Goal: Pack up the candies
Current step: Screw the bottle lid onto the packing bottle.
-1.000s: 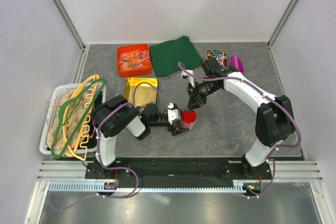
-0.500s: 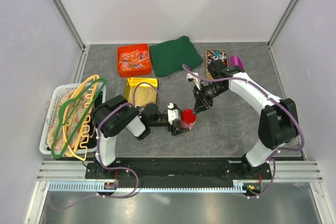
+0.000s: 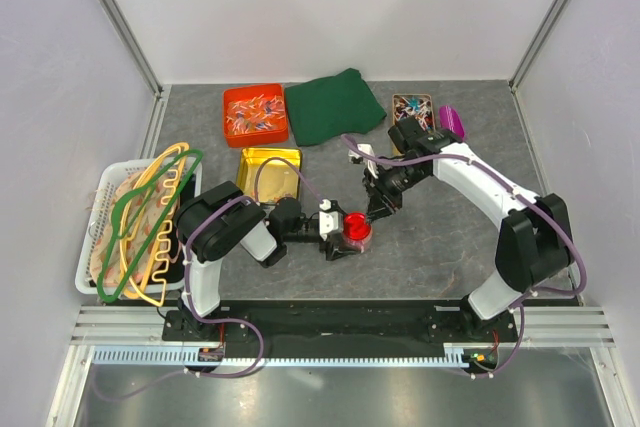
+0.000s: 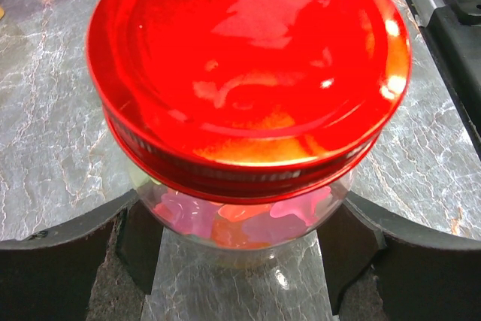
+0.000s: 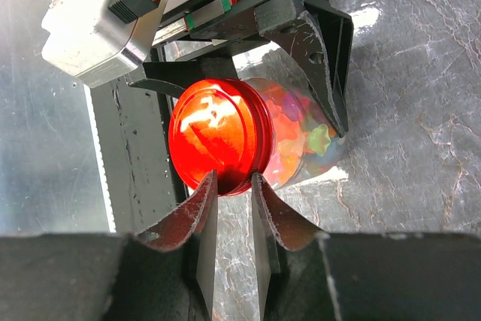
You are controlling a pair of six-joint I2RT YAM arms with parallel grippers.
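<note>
Far left in the top view, basket (image 3: 95,247) with hangers (image 3: 150,217), orange tray (image 3: 226,112) and yellow tin (image 3: 270,175) are sitting close together, blocking nothing. At centre, left gripper (image 4: 240,231) is clamping the jar (image 4: 248,219), red lid (image 4: 248,58) on, candies (image 4: 289,212) lying inside. Right gripper (image 5: 233,182) is closing in from the upper right over the last second. Its tips are now at the lid rim, barely parted and gripping nothing; can't tell contact. Looks like filling is done and the lid is getting seated. Upper right, green cloth (image 3: 335,107) and sweets box (image 3: 412,105) are lying behind.

Mixed pink, orange and yellow candies (image 5: 297,129) sit inside the clear, red-lidded jar (image 3: 356,227).
</note>
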